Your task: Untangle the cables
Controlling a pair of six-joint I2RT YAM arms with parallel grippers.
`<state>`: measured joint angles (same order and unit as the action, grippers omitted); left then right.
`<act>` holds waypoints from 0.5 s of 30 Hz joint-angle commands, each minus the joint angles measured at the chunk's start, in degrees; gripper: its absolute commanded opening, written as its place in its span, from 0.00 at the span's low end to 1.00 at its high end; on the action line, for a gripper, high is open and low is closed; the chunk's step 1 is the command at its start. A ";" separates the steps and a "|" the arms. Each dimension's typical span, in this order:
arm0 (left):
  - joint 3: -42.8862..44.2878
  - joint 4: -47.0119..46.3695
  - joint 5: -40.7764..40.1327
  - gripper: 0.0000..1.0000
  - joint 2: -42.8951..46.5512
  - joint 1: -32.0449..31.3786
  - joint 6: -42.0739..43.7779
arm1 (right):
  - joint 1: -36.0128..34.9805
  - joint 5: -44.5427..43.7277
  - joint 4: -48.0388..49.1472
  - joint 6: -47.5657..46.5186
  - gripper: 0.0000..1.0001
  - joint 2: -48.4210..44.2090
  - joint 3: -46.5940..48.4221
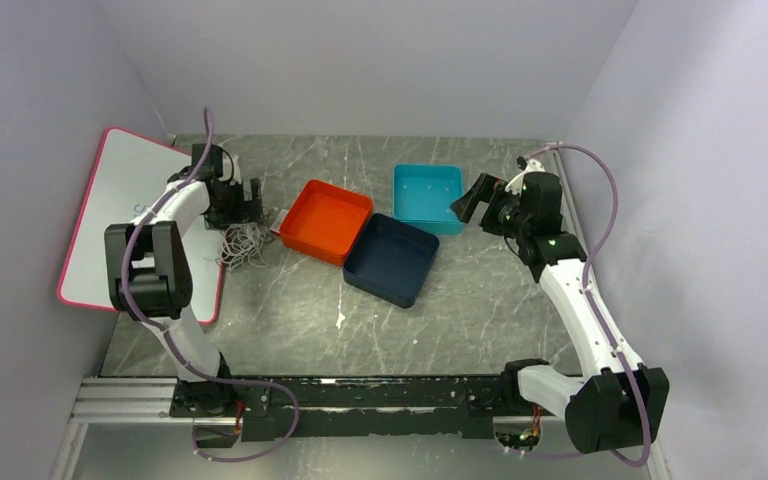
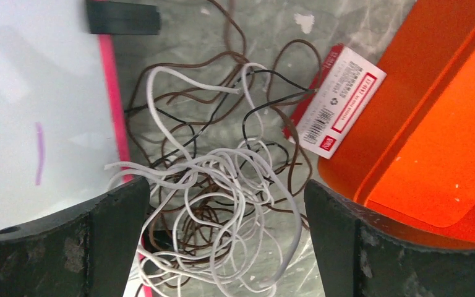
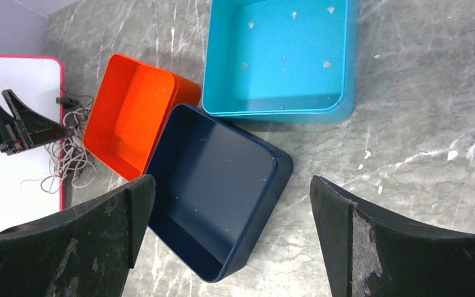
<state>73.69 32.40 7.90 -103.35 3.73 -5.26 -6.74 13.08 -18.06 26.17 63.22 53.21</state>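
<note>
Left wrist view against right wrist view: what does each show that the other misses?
Only the left wrist view shows the red-and-white barcode label beside the orange bin, and it resolves the cables into separate white, brown and black strands. Only the right wrist view shows the teal bin and the navy bin. Both show the tangle of cables, the orange bin, the pink-edged whiteboard and the marble table.
</note>
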 commanded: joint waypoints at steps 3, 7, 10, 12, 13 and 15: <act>0.87 -0.90 -1.99 0.99 -1.23 -2.67 -0.45 | 0.50 1.51 0.93 -0.52 1.00 -0.99 -0.40; 0.92 -0.07 -3.56 0.99 -2.60 -2.79 -1.09 | 0.50 1.23 0.85 -0.67 1.00 -1.49 -0.63; 1.17 0.60 -4.71 0.99 -3.75 -3.14 -1.16 | 0.50 1.16 0.97 -0.65 1.00 -1.59 -0.95; 1.34 0.86 -5.35 0.99 -4.68 -3.60 -1.32 | 0.50 1.33 1.18 -0.54 1.00 -1.53 -1.16; 1.36 0.90 -5.35 0.99 -4.99 -3.82 -1.42 | 0.50 1.40 1.30 -0.50 1.00 -1.57 -1.25; 1.37 0.84 -5.37 0.99 -5.43 -4.26 -1.42 | 0.55 1.44 1.37 -0.39 1.00 -1.53 -1.40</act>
<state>73.69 32.62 4.14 -107.70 0.67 -6.11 -6.74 13.76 -17.80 26.11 62.72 52.80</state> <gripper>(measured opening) 0.992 0.997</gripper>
